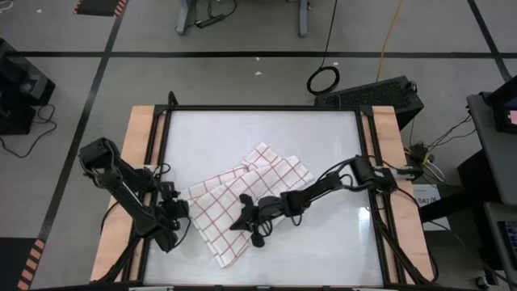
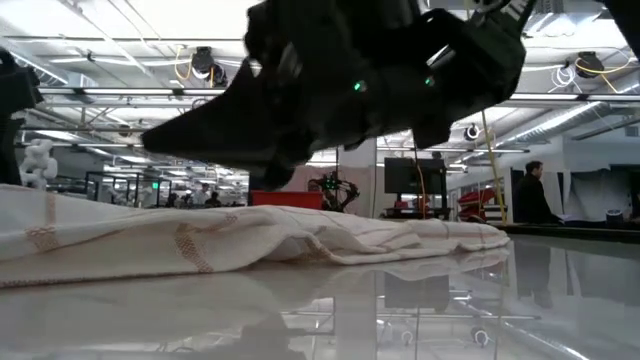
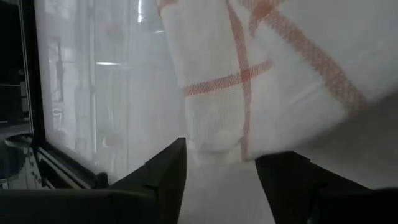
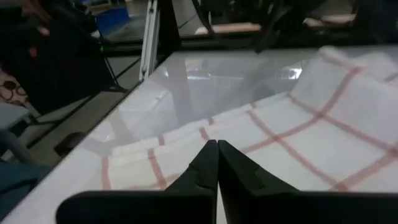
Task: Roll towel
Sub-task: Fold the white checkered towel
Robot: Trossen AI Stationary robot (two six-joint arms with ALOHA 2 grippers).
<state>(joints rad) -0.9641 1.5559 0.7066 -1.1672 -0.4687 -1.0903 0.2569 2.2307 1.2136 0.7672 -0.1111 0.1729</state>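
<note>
The towel (image 1: 242,206) lies crumpled and partly folded on the white table (image 1: 339,242), its long axis running diagonally from the corner nearest the left arm's base up toward the table's far right side. Taking the towel as the landmark: the left gripper (image 1: 179,212) sits at its left edge, fingers spread, with a folded corner of the cloth lying between and just ahead of them in the left wrist view (image 3: 217,134); whether the fingers touch it I cannot tell. The right gripper (image 1: 245,217) hovers over the towel's middle, its two fingers pressed together and holding nothing, pointing toward the left edge.

The left arm is nearer the free edge, so any roll would probably start there and run along the diagonal toward the right. The cloth looks bunched rather than flat, which may make a tight roll harder
</note>
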